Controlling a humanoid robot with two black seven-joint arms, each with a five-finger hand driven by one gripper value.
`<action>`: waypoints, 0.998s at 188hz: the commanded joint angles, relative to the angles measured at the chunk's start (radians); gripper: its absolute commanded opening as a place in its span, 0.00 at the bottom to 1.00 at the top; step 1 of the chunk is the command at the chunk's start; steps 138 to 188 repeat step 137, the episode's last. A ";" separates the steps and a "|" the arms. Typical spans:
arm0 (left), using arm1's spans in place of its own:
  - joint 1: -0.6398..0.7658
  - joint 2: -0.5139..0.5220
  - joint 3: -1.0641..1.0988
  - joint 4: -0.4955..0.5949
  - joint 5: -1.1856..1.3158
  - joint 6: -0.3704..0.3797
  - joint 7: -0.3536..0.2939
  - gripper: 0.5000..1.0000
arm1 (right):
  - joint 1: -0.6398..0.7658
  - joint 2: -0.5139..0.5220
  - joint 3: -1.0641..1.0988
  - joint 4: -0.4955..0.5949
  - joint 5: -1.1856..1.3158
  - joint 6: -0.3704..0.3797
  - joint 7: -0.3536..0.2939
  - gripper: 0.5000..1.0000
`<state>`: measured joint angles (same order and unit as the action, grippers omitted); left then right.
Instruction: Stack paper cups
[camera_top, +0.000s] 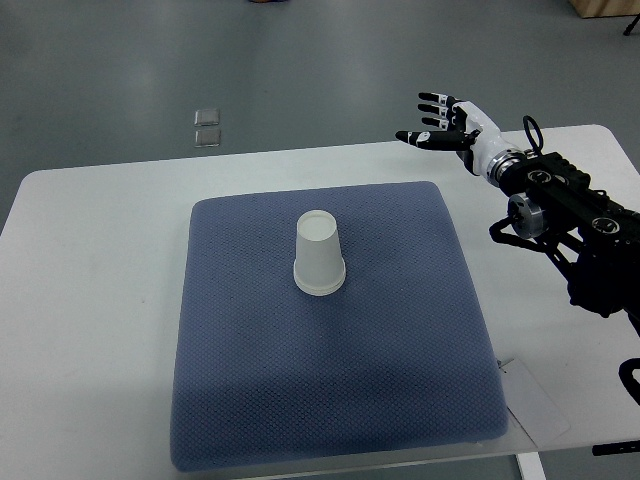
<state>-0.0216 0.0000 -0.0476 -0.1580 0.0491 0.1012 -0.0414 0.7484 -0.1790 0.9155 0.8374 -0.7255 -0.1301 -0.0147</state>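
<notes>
A white paper cup (319, 254) stands upside down near the middle of the blue mat (330, 400). It looks like one cup or a tight stack; I cannot tell which. My right hand (437, 120) is raised over the table's far right, well away from the cup, fingers spread and holding nothing. The left arm does not show.
The mat lies on a white table (90, 300). My right arm (570, 215) crosses the table's right side. A small metal floor plate (208, 128) sits on the grey floor beyond the table. A white sheet (535, 400) pokes out by the mat's near right corner.
</notes>
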 joint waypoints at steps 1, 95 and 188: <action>0.000 0.000 0.000 0.000 0.000 0.000 0.000 1.00 | -0.031 0.032 0.074 0.000 0.001 -0.003 -0.001 0.82; 0.000 0.000 0.000 0.000 0.000 0.000 0.000 1.00 | -0.129 0.135 0.250 0.003 -0.002 -0.059 0.015 0.84; -0.001 0.000 0.000 0.000 0.000 0.000 0.000 1.00 | -0.135 0.138 0.250 0.011 -0.003 -0.005 0.061 0.84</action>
